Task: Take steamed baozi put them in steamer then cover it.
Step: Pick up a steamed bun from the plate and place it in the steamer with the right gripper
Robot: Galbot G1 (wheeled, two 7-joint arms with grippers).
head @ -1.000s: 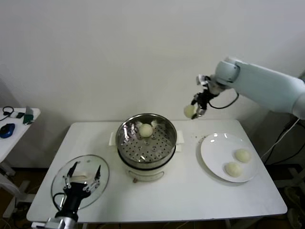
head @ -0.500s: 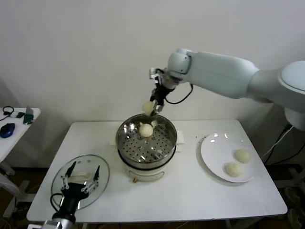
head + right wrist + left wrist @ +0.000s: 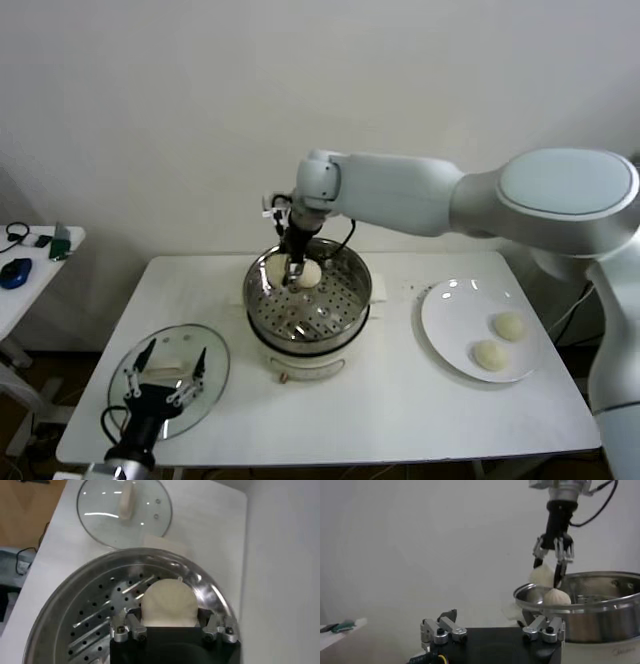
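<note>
My right gripper [image 3: 291, 272] [image 3: 547, 574] [image 3: 170, 614] hangs over the back left of the steamer [image 3: 340, 305] [image 3: 600, 605] [image 3: 90, 605], shut on a pale baozi [image 3: 167, 602] [image 3: 541, 575] held about level with the rim. A second baozi [image 3: 308, 272] [image 3: 556, 598] rests on the perforated floor right beside it. Two more baozi [image 3: 509, 326] [image 3: 489, 355] lie on the white plate [image 3: 450, 310] at the right. The glass cover [image 3: 215, 365] [image 3: 125, 510] lies flat at the front left. My left gripper [image 3: 167, 365] [image 3: 487, 622] hovers open high above the cover.
The steamer sits on a white cooker base [image 3: 300, 365] in the middle of the white table [image 3: 400, 410]. A small side table [image 3: 30, 270] with a mouse and other bits stands at the far left. A white wall runs behind.
My right arm has swung left from above the table's back right with the baozi and come down over the steamer's back left. The left arm has stayed put.
</note>
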